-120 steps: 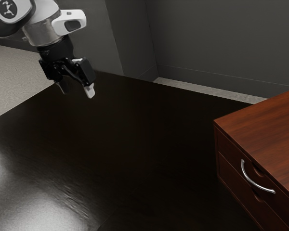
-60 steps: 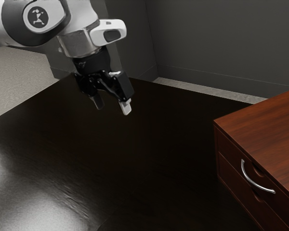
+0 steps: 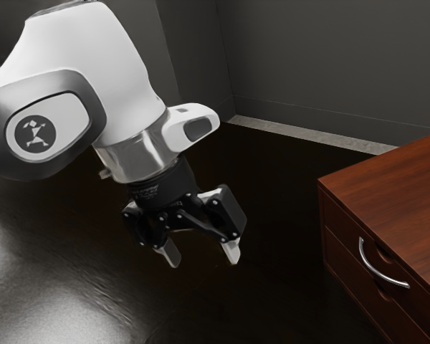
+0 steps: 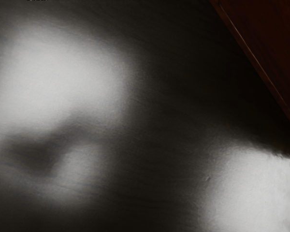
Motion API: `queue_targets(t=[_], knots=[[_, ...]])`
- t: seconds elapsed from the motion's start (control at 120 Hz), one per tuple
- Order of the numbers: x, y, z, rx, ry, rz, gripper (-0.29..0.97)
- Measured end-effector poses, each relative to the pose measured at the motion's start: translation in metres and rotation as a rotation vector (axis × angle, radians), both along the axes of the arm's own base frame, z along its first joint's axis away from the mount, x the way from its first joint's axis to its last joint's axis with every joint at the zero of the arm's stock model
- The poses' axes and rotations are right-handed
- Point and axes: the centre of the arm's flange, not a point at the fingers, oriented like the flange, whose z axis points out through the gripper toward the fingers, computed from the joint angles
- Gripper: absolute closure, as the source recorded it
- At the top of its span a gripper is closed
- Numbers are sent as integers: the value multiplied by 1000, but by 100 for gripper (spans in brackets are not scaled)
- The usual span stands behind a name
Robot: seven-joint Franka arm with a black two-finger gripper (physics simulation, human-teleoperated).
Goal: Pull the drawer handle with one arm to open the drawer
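Gripper [image 3: 201, 253] spread wide, empty, above dark table [image 3: 64, 294], well apart from drawer handle [image 3: 378, 267] (curved, silver)

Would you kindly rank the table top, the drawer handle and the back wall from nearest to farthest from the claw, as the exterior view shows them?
1. Table top: beneath the open claw.
2. Drawer handle: toward the exterior view's right, on the cabinet front.
3. Back wall: farthest, at the room's rear.
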Motion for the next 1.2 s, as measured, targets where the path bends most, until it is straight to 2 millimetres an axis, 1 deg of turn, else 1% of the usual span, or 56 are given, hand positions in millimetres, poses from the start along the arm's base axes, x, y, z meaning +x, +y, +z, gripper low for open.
queue_targets(t=[0.067,0.117,0.2,0.333,0.442,0.567,0.65,0.733,0.808,0.908,1.0,1.05,1.108,1.2], knots=[[9,-5,-5,-39,-16,70,3],[11,-8,-8,-66,-33,116,3],[15,-21,-18,-103,-54,176,4],[34,-26,-37,-150,-82,286,4],[47,-35,-50,-184,-107,352,5],[58,-43,-57,-234,-143,417,7],[61,-48,-64,-262,-161,452,8],[61,-54,-67,-274,-196,473,9],[56,-72,-66,-213,-267,446,10],[51,-88,-63,-180,-325,450,11],[45,-92,-62,-177,-344,491,11],[39,-92,-63,-174,-352,522,12],[30,-96,-62,-171,-366,554,12],[25,-101,-61,-185,-366,612,12]])
